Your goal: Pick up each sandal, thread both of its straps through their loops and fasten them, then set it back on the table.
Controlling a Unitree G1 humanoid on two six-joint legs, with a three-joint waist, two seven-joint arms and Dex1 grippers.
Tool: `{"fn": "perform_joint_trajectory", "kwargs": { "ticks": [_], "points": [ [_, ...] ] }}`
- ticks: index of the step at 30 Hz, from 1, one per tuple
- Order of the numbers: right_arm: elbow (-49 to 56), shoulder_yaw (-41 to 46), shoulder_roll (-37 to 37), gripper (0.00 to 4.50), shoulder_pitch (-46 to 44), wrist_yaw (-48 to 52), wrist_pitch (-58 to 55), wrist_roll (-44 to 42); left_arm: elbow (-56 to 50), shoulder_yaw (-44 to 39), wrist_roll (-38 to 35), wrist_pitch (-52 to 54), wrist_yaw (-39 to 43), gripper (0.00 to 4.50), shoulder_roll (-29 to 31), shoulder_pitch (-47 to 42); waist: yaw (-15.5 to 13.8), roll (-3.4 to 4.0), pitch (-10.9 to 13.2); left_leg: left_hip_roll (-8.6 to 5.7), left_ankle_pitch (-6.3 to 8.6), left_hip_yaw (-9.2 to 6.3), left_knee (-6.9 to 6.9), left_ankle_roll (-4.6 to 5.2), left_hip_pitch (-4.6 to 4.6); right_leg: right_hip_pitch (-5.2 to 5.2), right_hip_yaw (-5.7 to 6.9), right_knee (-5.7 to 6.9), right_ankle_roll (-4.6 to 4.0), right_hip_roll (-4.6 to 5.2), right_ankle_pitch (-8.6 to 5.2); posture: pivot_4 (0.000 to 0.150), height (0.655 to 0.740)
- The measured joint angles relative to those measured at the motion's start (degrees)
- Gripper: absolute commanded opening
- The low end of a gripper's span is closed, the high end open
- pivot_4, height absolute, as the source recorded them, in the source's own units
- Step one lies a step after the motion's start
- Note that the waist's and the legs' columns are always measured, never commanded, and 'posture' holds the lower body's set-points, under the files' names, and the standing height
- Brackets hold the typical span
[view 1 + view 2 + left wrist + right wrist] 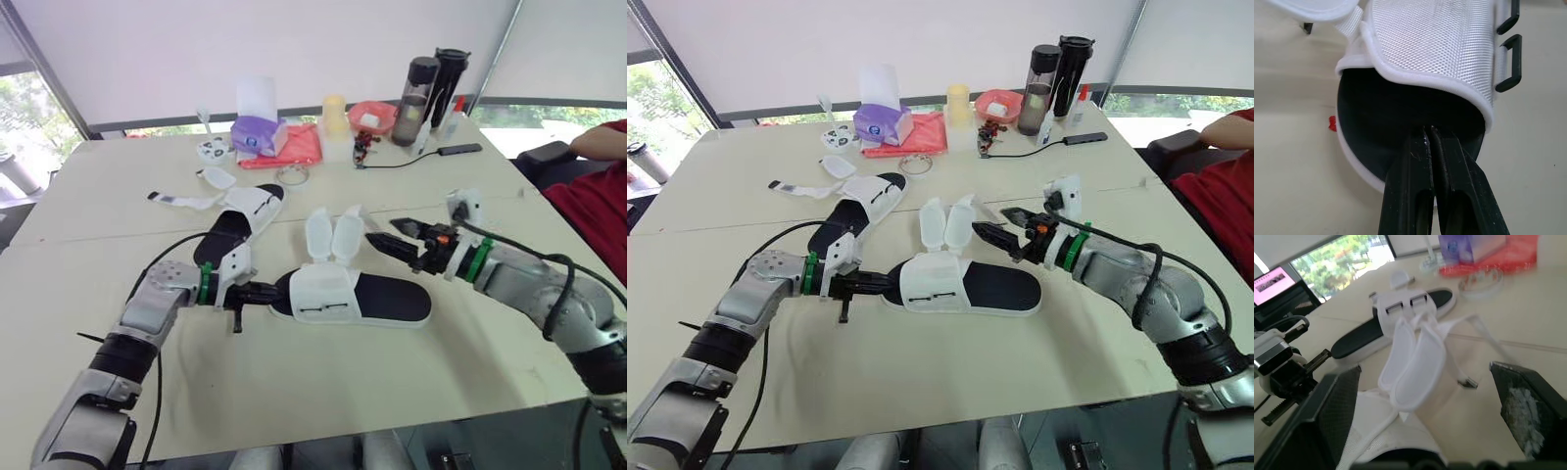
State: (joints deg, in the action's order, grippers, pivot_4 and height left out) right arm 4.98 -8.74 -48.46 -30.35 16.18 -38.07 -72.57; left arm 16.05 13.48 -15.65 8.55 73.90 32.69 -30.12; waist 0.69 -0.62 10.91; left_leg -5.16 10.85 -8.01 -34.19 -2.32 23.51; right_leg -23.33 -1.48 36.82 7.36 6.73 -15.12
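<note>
The near sandal [353, 294], black-soled with a white upper, lies mid-table. Its two white straps [331, 235] stand up unfastened, also seen in the right wrist view as straps [1415, 362]. My left gripper [263, 291] is shut, its fingertips [1427, 134] resting on the black insole at the sandal's open end. My right gripper [392, 235] is open just right of the straps and does not touch them; its fingers [1337, 406] flank the straps in its wrist view. A second sandal [240, 225] lies behind, to the left.
Loose white strap pieces [186, 200] lie at the back left. A purple tissue box [260, 132], red cloth [289, 149], red bowl [372, 116], two dark bottles [421, 88] and a cable [411, 159] crowd the far edge. A person's red sleeve [598, 201] is on the right.
</note>
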Motion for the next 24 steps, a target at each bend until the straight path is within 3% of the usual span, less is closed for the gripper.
{"fn": "perform_joint_trajectory", "kwargs": {
  "ticks": [8, 14, 22, 24],
  "points": [
    [-16.11, 10.59, 12.84, 4.5, -9.41, -16.54, -17.85, -11.64, -7.6, 1.47, -0.09, 4.02, 1.32, 0.16, -1.41, 3.41, 0.05, -0.01, 0.0, -0.01, 0.04, 0.01, 0.01, 0.08, 0.04, 0.02, 0.03, -0.14, 0.21, -0.03, 0.12, 0.15, 0.74],
    [-25.91, 18.23, 22.11, 4.5, -14.69, -28.01, -23.11, -20.9, -9.34, 1.33, 0.01, 5.91, -0.05, 0.16, -2.43, 4.14, 0.09, 0.0, -0.01, -0.02, 0.04, 0.0, 0.01, 0.09, 0.04, 0.03, 0.03, -0.12, 0.24, -0.04, 0.14, 0.15, 0.74],
    [-35.7, 25.04, 28.42, 4.5, -19.14, -35.71, -20.78, -19.58, -9.57, 1.21, 0.08, 5.94, -1.93, 0.16, -3.32, 4.59, 0.38, 0.02, -0.01, -0.03, 0.04, 0.12, 0.0, 0.1, 0.01, 0.02, 0.04, 0.02, 0.28, -0.06, 0.16, 0.15, 0.74],
    [-38.22, 26.92, 29.94, 3.97, -20.6, -38.11, -18.11, -17.04, -9.61, 1.21, 0.13, 5.92, -2.43, 0.0, -3.51, 4.66, 0.34, 0.02, -0.01, -0.03, 0.04, 0.15, 0.0, 0.1, 0.0, 0.01, 0.04, 0.07, 0.28, -0.09, 0.16, 0.15, 0.74]
  ]
}}
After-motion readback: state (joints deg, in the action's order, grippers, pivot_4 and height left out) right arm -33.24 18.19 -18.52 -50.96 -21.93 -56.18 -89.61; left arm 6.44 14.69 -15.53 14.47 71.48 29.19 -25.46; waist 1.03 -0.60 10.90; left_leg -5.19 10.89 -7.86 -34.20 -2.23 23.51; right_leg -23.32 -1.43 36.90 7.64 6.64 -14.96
